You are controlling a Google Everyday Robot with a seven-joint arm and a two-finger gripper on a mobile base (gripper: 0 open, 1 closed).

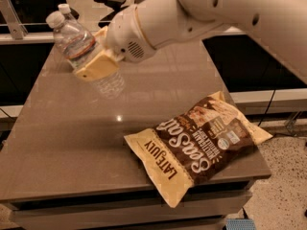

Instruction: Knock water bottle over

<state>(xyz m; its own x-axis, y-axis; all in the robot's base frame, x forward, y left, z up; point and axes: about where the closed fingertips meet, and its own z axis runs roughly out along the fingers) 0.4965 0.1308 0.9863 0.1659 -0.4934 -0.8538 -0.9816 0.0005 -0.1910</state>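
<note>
At the table's (72, 152) near right, a chip bag (196, 143) is noted lying flat. Farther left, the water bottle (74, 40) is pinched at its middle by the tool (93, 61), with its long axis tilted, cap far-left and base near-right. Behind it a second bottle's cap (64, 7) is seen.

On the grey-brown rectangular table (72, 143), the flat brown-and-cream foil snack bag (201, 143) lies at the near right corner, one tip past the near edge. Over the far left part, the cream two-finger gripper (93, 51) clasps the stout clear ribbed plastic water bottle (72, 35), which is tilted with its cap toward the far left corner. Just behind that cap shows another white-capped bottle (64, 7).
</note>
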